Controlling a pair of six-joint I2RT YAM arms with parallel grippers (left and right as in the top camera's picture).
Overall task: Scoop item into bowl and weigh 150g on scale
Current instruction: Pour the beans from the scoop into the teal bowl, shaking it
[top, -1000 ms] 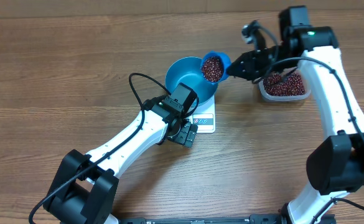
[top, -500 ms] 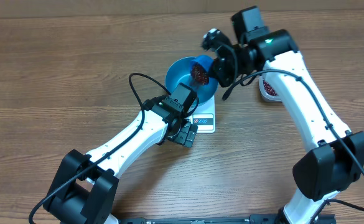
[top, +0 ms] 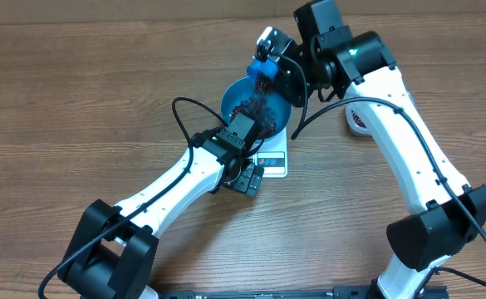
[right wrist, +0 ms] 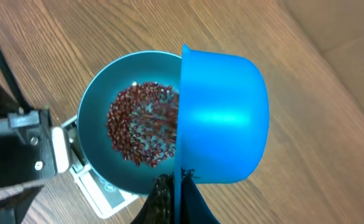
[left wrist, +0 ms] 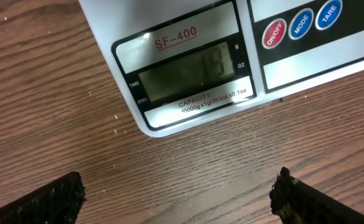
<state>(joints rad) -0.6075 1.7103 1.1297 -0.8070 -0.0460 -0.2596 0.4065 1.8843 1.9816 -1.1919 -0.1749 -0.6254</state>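
Right now the right gripper is clenching the small blue scoop by its near end. It is holding the scoop tipped on its side just ahead of the fingers, with the mouth facing the blue bowl beyond them. Beans are gathering in the bottom of the bowl, and some are showing as a blur, probably falling from the scoop's lip. The bowl is sitting on the white scale, which is lying just ahead of the left gripper. Those fingers are standing wide apart, released and grasping nothing, above the bare table in front of the display.

The main risk is overshooting: a scoop tipped this far is likely emptying all at once, and beans already in the bowl are hard to take back out. The scoop's lip is hanging close over the rim on the side nearest the right fingers, so beans could bounce out there. If the scoop were to lean on the rim, the reading would be falsified. The digits are reading as a blur in the left wrist view, so how close the weight is to target cannot be told. The left fingers, being so near the scale's front edge, could nudge it.
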